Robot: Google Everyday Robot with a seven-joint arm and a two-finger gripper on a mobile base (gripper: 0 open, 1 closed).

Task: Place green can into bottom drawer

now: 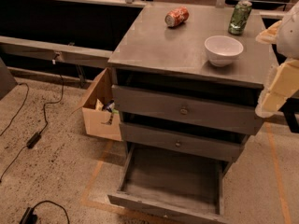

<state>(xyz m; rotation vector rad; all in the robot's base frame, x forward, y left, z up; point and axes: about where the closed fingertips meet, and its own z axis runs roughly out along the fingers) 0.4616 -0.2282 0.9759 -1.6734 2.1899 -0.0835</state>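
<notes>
Green can point(239, 17) stands on the cabinet top point(163, 45) beyond the hand point(279, 85), grip state unclear

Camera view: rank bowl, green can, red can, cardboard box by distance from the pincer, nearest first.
The pincer is at the right edge, beside the cabinet top.
1. Bowl, front right of the top, then green can, back right corner.
2. Red can, lying at the back, left of both.
3. Cardboard box, on the floor, far left.
</notes>
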